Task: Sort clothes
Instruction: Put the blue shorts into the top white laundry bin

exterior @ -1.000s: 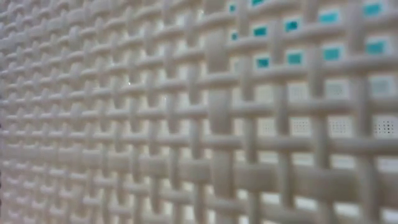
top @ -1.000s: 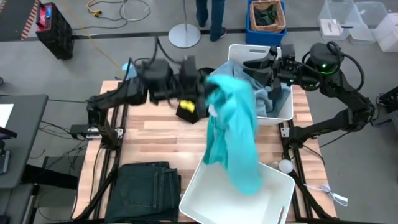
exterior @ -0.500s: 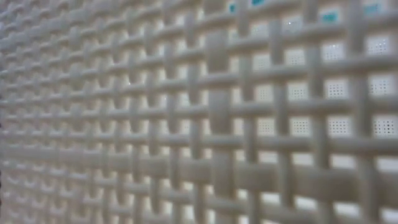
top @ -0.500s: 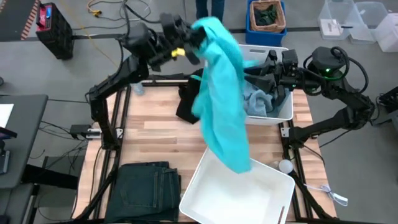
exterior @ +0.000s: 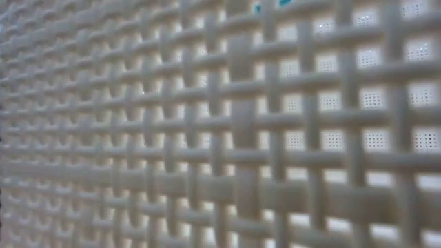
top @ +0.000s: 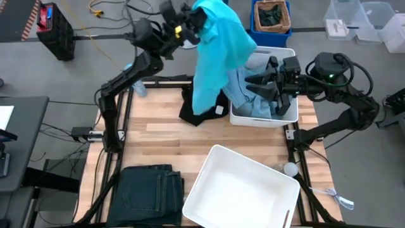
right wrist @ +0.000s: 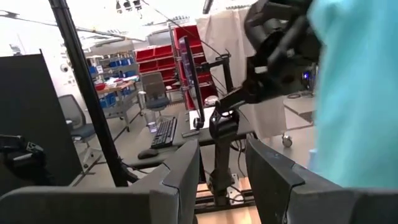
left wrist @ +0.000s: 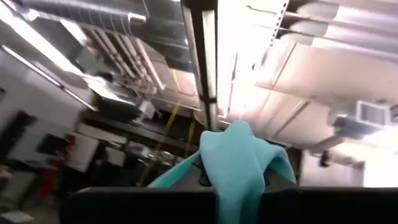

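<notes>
I've swung the turquoise top (top: 216, 50) up and back from the near bin (top: 243, 190), left hand (top: 190, 19) clamped on it. My right hand (top: 269, 85) waits part-open over the far bin (top: 288, 114), so the drop isn't done

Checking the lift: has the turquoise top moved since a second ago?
Yes. The turquoise top left the near white bin and now hangs beside the far bin, held by the left gripper.

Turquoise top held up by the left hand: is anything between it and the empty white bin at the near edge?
Nothing visible. The turquoise top hangs from the left hand, over the far edge; bare table separates it from the empty bin.
</notes>
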{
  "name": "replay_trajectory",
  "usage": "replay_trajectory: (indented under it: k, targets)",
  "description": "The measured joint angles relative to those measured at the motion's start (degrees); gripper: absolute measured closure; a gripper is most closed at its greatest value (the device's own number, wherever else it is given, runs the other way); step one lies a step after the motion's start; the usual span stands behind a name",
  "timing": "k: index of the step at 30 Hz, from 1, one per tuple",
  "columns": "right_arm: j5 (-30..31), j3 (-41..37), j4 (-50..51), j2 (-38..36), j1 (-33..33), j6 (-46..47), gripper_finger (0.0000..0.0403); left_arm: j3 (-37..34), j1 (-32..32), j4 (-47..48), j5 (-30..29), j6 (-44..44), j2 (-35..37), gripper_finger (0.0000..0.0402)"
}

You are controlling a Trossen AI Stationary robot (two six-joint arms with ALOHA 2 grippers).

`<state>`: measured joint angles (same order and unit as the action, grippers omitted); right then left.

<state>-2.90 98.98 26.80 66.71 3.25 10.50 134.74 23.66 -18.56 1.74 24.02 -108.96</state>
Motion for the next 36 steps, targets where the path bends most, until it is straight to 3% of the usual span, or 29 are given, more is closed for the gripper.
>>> replay_trajectory:
  k: [18, 30, 36]
  targets:
    - [-0.02, -0.04, -10.35, 1.80, -5.13, -3.47, 0.0255, -0.02, 1.90, 1.43, 10.26, 12.97, -13.08, 0.0401]
    - [-0.02, -0.04, -10.38, 2.02, -5.03, -3.42, 0.0255, 0.00, 0.41, 20.25, 11.75, 12.29, -19.56, 0.0395]
    - [-0.02, -0.04, -9.76, 2.02, -5.03, -3.31, 0.0255, 0.00, -1.10, 27.47, 8.57, 3.77, -19.65, 0.0382]
